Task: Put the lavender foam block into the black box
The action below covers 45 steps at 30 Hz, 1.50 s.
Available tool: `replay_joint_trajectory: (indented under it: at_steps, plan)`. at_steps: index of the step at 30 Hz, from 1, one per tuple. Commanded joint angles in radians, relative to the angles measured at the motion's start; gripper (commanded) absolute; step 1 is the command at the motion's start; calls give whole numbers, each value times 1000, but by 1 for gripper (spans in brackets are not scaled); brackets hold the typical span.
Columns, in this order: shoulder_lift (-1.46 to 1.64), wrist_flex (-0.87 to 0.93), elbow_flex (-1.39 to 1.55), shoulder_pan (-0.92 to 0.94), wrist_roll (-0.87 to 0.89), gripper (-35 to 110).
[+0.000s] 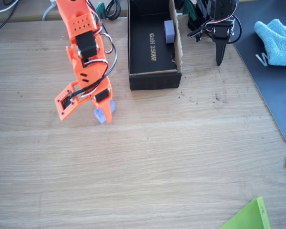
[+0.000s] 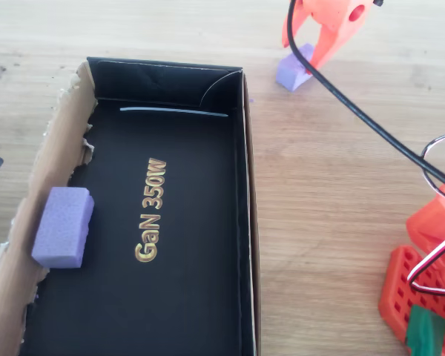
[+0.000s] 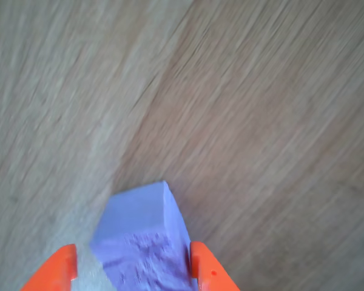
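Lavender foam block (image 3: 142, 239): lies between the pincer's two orange fingertips in the fixed view, rough bumpy face toward the camera; on the bare wooden table (image 1: 157, 162), outside the box.
Pincer (image 1: 105, 112): orange, pointed down and open around the lavender foam block, not yet gripping it.
Black box (image 2: 241, 222): to the pincer's right and farther back in the overhead view, apart from it; open on top, gold "GaN 350W" lettering on its floor, a torn brown cardboard flap along one long side.
Second block (image 2: 63, 226): a smoother purple block, inside the box against the flap side, far wall from the pincer.
Obstacle: the box's near black wall stands between the pincer and the box floor.
Surroundings: a dark mat (image 1: 271, 81) with a blue cloth (image 1: 279, 40), well right of the pincer; a green sheet (image 1: 248, 217) cut off at the lower edge.
Hidden: the arm covers part of the lavender foam block in the overhead view.
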Motion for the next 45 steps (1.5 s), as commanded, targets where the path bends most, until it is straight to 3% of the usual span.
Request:
replay_joint_trajectory:
  at_steps: [1, 5, 13, 21, 25, 32, 45]
  plan:
    - [11, -14, -44, 15, -5, 16]
    - [-3, -17, -61, 18, 8, 0]
    - [52, 3, -61, -3, -23, 0]
    - [419, 242, -57, -109, -124, 0]
    - [606, 359, -49, -218, -114, 0]
    - [706, 290, 52, -505, -273, 0]
    - [568, 275, 58, -920, -525, 0]
